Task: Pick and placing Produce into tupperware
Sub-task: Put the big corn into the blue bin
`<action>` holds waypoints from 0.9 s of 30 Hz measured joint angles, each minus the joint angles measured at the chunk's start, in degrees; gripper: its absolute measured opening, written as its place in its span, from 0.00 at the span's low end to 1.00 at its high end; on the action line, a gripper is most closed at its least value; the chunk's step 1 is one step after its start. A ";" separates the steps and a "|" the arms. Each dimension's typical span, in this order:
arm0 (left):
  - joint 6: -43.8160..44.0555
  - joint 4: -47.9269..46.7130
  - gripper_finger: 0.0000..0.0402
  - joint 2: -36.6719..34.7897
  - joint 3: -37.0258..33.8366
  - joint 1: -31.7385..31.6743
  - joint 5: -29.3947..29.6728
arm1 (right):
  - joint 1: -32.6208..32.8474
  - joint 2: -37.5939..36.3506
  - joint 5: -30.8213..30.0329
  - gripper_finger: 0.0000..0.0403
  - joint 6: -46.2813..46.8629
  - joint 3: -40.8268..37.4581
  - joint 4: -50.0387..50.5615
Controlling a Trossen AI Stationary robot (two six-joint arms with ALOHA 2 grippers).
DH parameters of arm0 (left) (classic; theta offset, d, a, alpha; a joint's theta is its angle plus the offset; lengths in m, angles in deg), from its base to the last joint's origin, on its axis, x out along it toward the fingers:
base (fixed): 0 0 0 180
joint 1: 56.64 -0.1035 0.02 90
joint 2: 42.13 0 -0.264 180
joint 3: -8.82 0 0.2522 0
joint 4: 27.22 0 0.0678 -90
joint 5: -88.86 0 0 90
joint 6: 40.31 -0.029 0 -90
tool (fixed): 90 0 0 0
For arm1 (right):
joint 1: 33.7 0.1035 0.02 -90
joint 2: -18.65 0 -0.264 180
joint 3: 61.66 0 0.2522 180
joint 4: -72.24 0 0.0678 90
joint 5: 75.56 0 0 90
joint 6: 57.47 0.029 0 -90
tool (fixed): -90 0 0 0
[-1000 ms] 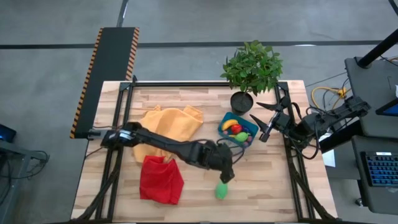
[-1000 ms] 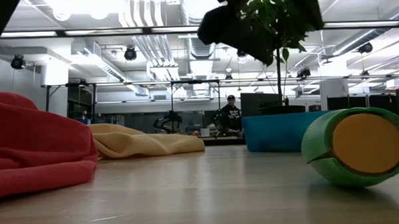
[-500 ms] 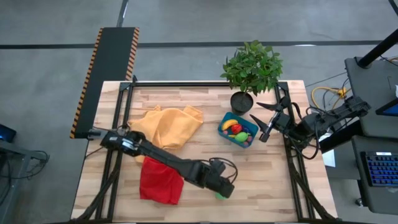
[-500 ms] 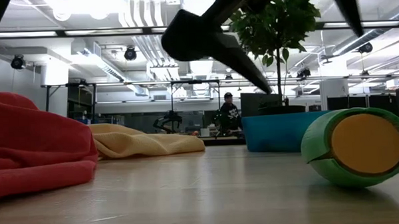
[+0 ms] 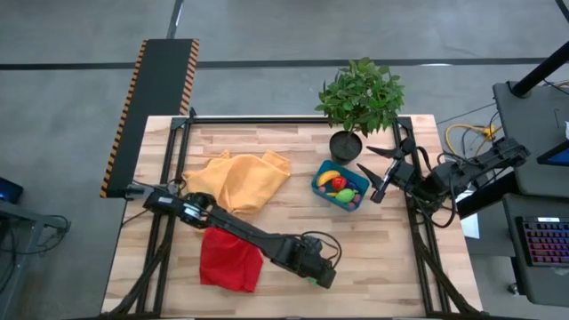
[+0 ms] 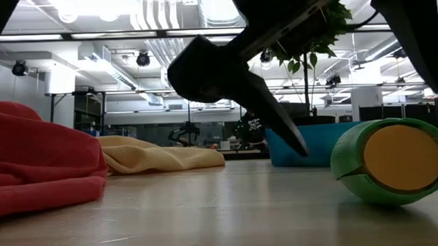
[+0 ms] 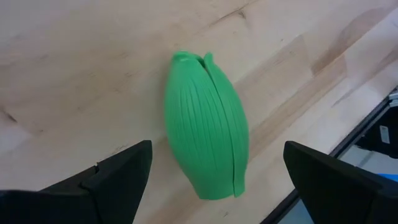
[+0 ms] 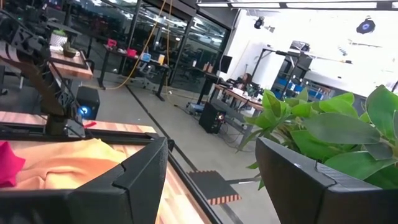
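Green, ribbed and egg-shaped, the loose green piece (image 7: 206,127) lies on its side on the wooden worktop (image 5: 391,258) near the front edge, well apart from the teal tupperware (image 5: 341,186). The tupperware sits beside the potted plant (image 5: 359,98) and already holds a yellow banana, a red tomato and another green piece.

Left pincer (image 7: 211,177): spread wide, one finger on either side of the green piece, apparently touching neither. From above, the arm's wrist covers the piece almost wholly.

Right pincer (image 5: 384,169): partly open, parked at the right rim of the worktop near the tupperware.

Red cloth (image 5: 229,258) and yellow cloth (image 5: 240,178): lying on the left half of the worktop, clear of the grasp.

Risks, as judged from this pose: the piece is smooth and rounded, so fingers closing off-centre could squeeze it out sideways. It lies close to the worktop's edge, and a nudge or roll could carry it off. A descent too deep could press fingertips into the wood. The long carry to the tupperware gives a weak grip time to fail.
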 joint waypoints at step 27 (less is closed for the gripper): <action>0.51 0.96 0.87 0.45 -2.89 -2.08 -6.26 | 0.01 0.00 0.00 0.59 0.00 -0.34 1.61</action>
